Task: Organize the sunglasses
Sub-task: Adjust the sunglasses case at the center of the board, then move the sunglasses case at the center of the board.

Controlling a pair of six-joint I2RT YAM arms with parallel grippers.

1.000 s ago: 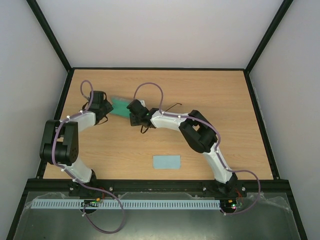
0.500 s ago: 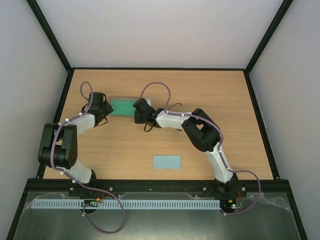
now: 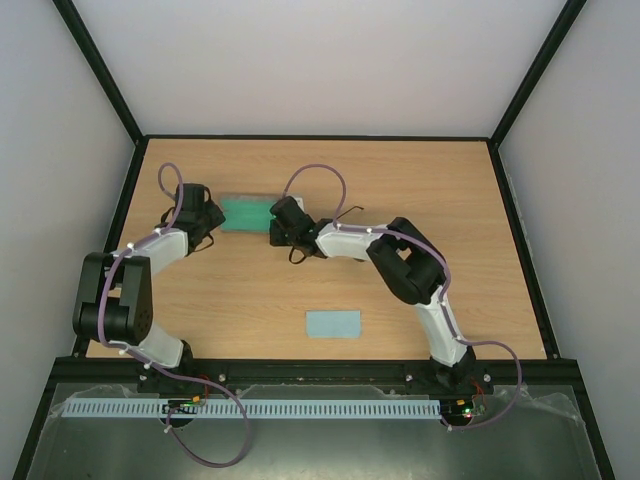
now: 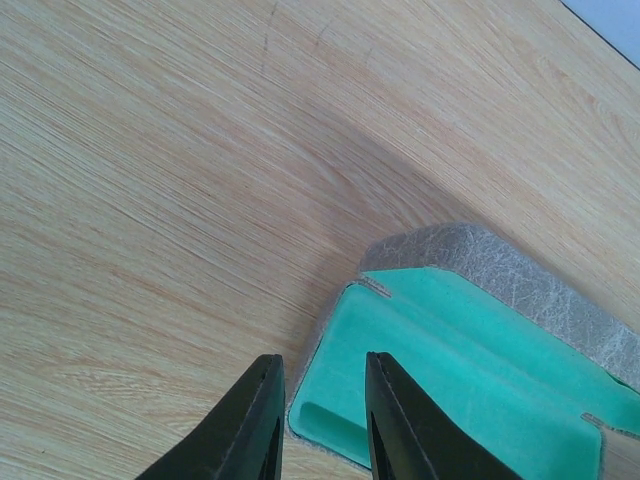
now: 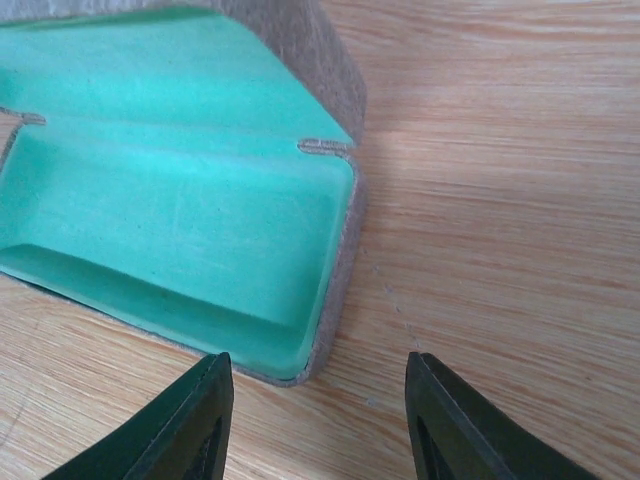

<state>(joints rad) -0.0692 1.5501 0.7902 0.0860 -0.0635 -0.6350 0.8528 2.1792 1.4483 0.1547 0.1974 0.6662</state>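
Right pincer point(image 5: 320, 365), apart and empty, is hovering at a corner of the open case point(image 5: 180, 220); left pincer point(image 4: 322, 360) is straddling its other end, not gripping it. Sunglasses point(image 3: 346, 213) are lying partly hidden beside the right forearm point(image 3: 345, 240), which is risking sweeping or crushing them.

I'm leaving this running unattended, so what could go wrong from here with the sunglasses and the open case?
The sunglasses lie mostly hidden under the right arm, so its next move might drag or bend them. The left fingers are only straddling one end wall of the grey case, so a nudge from the open right fingers could swivel it.
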